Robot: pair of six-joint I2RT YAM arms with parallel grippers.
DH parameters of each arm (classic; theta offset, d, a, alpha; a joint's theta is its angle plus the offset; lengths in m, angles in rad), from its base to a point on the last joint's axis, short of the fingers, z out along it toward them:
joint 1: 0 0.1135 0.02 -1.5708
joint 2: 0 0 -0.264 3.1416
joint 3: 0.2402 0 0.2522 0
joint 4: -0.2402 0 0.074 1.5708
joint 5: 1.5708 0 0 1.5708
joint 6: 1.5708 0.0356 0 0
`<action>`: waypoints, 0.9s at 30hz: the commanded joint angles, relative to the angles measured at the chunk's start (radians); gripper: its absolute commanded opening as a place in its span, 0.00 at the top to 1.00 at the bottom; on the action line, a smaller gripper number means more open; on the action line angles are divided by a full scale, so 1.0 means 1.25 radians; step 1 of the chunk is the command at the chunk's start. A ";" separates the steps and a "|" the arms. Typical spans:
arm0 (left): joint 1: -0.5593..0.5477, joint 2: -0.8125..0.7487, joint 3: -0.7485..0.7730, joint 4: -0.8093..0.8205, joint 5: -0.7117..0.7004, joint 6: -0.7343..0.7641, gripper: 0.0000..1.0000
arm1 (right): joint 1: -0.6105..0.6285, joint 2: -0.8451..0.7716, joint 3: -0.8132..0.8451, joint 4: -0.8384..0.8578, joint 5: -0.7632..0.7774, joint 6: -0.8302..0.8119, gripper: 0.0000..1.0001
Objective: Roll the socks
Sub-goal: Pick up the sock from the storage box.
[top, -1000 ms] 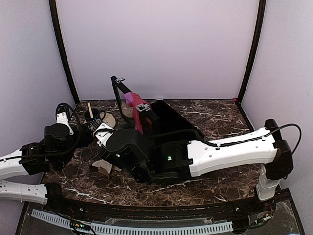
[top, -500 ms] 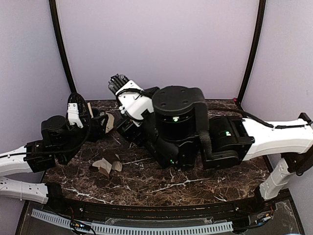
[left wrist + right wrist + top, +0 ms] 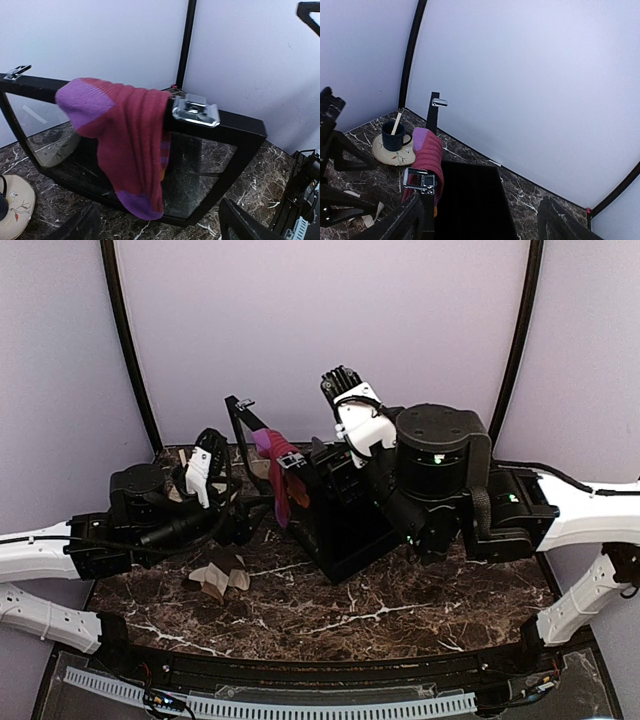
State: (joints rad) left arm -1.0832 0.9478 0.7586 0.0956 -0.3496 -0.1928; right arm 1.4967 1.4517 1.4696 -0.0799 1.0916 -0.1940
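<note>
Since a moment ago the right arm has swung off toward the right and no longer covers the middle of the table, so the black case shows again, while the left arm has pushed inward toward it. Nearest the arms' bases, the cream-beige sock lies crumpled on the marble, in front of the left arm and apart from the case. The left gripper faces the case's raised lid frame with its fingers spread wide and nothing between them. The magenta-pink sock hangs limp over the top bar of that frame, folded across it, just beside a silver latch, its lighter purple toe and heel showing at each end. The right gripper is lifted above the case, fingers likewise spread apart and holding nothing, looking down on the open case and the draped sock. Farther back on the left, a beige saucer carries a dark blue cup with a pale stick standing in it, close to the rear wall.
</note>
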 commanded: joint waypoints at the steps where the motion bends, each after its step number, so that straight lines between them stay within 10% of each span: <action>1: -0.057 0.054 0.057 -0.028 -0.024 0.047 0.16 | -0.051 -0.051 -0.046 -0.014 -0.011 0.099 0.22; 14: -0.164 0.257 0.118 0.103 -0.501 0.126 0.14 | -0.129 -0.058 -0.066 -0.042 -0.123 0.155 0.22; 27: -0.162 0.298 0.058 0.307 -0.593 0.206 0.21 | -0.160 -0.032 -0.052 -0.051 -0.173 0.163 0.22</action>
State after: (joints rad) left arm -1.2850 1.3296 0.8623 0.3634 -1.0386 0.0212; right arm 1.3083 1.3979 1.3926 -0.1589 0.8986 -0.0036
